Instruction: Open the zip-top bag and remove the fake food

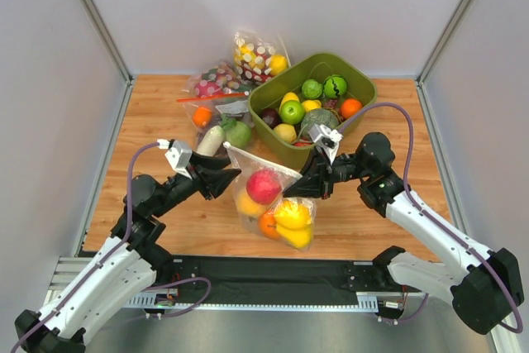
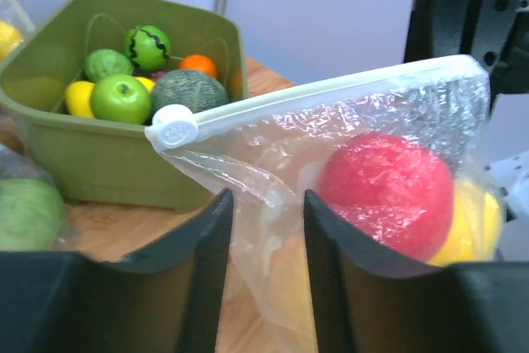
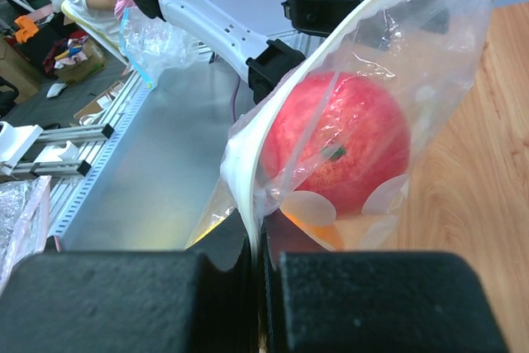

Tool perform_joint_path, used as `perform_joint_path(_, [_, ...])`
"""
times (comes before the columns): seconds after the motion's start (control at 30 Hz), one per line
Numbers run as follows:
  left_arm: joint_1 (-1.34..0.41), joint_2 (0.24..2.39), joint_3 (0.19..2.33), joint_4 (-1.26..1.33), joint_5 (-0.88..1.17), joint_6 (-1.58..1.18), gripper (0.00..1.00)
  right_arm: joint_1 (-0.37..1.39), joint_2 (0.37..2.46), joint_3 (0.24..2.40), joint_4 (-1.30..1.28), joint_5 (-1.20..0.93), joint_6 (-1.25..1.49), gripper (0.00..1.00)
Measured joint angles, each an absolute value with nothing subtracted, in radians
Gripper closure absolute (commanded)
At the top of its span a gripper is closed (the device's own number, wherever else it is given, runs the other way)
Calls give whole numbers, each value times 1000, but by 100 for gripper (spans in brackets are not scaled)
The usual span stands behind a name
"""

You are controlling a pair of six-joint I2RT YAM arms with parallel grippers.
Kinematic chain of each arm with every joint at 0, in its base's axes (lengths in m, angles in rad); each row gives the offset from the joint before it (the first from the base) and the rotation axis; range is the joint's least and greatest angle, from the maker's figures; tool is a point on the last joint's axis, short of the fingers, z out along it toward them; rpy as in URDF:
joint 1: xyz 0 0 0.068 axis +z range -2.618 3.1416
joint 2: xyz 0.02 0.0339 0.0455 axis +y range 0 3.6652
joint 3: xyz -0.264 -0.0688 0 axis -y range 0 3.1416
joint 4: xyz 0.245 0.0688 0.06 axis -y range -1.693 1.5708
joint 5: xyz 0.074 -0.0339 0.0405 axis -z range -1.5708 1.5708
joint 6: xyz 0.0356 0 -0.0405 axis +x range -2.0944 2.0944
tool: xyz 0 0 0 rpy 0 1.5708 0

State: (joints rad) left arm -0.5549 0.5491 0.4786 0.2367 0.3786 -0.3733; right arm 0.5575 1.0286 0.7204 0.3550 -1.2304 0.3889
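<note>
The zip-top bag (image 1: 250, 168) hangs between my two grippers over the middle of the wooden table, its pale zip strip (image 2: 331, 88) stretched along the top. Inside it the fake food shows: a red fruit (image 1: 263, 185), an orange one (image 1: 269, 223) and yellow pieces (image 1: 294, 217). My right gripper (image 3: 263, 241) is shut on the strip's right end, with the red fruit (image 3: 339, 150) just beyond. My left gripper (image 2: 266, 204) stands with its jaws apart around loose film below the white slider (image 2: 173, 128), not pinching it.
A green bin (image 1: 273, 134) of plastic fruit stands right behind the bag, close to both grippers. At the back left lie a bag with a red zip strip (image 1: 211, 95), a bag of white and green vegetables (image 1: 225, 132) and another dotted bag (image 1: 256, 55). Walls enclose the table.
</note>
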Motion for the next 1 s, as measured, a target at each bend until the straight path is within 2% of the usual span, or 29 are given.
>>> perform_joint_path(0.03, [-554,542,473,240,390,-381,65,557,1029,720,358,-1233,390,100])
perform_joint_path(0.07, [-554,533,469,242,403,-385,80,557,1029,720,359,-1235,392,100])
perform_joint_path(0.23, [-554,520,467,245,444,-399,100,557,1029,720,356,-1241,390,100])
perform_joint_path(0.47, [-554,515,474,205,466,-392,100,556,1061,730,246,-1204,307,99])
perform_joint_path(0.53, [-554,516,493,168,463,-378,100,556,1079,751,155,-1145,257,98])
perform_joint_path(0.6, [-554,521,528,121,456,-357,100,555,1097,770,76,-1066,217,92])
perform_joint_path(0.67, [-554,533,559,93,450,-340,100,554,1112,778,19,-980,191,92])
perform_joint_path(0.77, [-554,574,562,101,446,-339,100,555,1136,779,-45,-880,170,79])
perform_joint_path(0.8, [-554,591,553,111,445,-339,100,555,1147,779,-64,-852,165,70])
perform_joint_path(0.87, [-554,633,515,141,442,-342,100,555,1175,776,-101,-795,159,61])
perform_joint_path(0.9, [-554,651,494,148,439,-343,100,555,1185,768,-115,-771,155,52])
perform_joint_path(1.0, [-556,710,448,154,435,-341,100,556,1190,737,-156,-711,148,40])
